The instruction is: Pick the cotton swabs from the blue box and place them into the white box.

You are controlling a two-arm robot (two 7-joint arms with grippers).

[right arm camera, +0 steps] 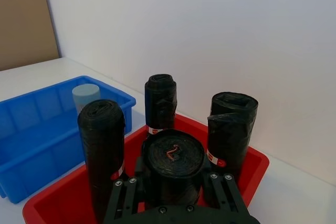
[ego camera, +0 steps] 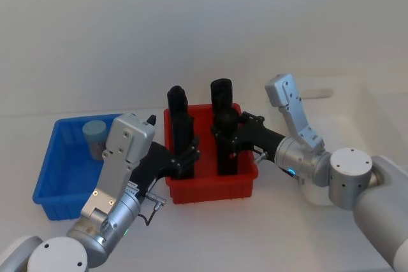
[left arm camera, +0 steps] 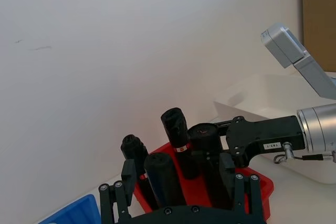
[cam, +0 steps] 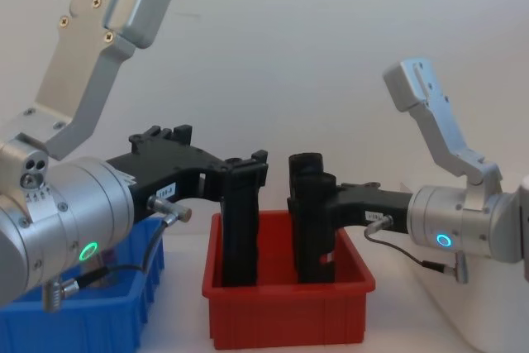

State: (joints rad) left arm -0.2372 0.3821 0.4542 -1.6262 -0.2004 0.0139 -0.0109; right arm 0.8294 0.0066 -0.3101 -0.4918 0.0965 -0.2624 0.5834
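Both pincers are open at black rolls in the red bin (ego camera: 213,189) at centre: left pincer (ego camera: 189,154), right pincer (ego camera: 227,133). The cotton swabs (ego camera: 95,137) stand left, inside the blue box (ego camera: 54,176).

Plain white wall (ego camera: 191,17) behind white tabletop (ego camera: 210,234); possibly brown board (right arm camera: 26,19).

A: How is the light?
B: Bright, even and soft, washing out the plain white wall (ego camera: 191,23) and the white desk (ego camera: 210,240).
A: Any shadows or blur?
B: Only faint shadows beneath the ribbed red plastic bin (ego camera: 210,190); focus stays fairly sharp.
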